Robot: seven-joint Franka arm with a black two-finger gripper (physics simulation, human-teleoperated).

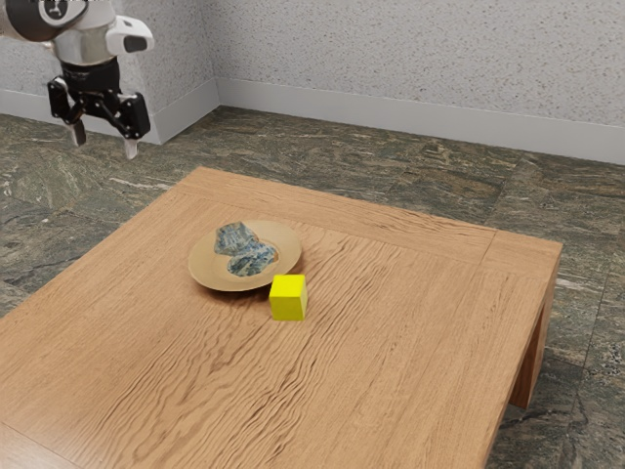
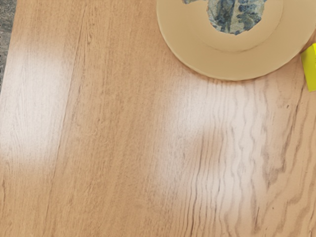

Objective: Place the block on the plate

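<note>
My gripper [image 1: 104,147] hangs at the exterior view's upper left, high above and well apart from the plate, its two fingers spread wide with nothing between them. A yellow block [image 1: 289,298] rests on the wooden table beside the plate, on the side toward the exterior view's right. The shallow tan plate [image 1: 211,276] has a blue-grey mottled pattern or pieces at its middle; which, I cannot tell. In the wrist view the plate [image 2: 222,66] is partly cut off, and one side of the yellow block [image 2: 310,68] appears close to its rim.
The wooden table [image 1: 410,342] carries the plate and block. Its far edge lies near a speckled wall [image 1: 420,59]. Dark stone floor [image 1: 469,176] surrounds the table.
</note>
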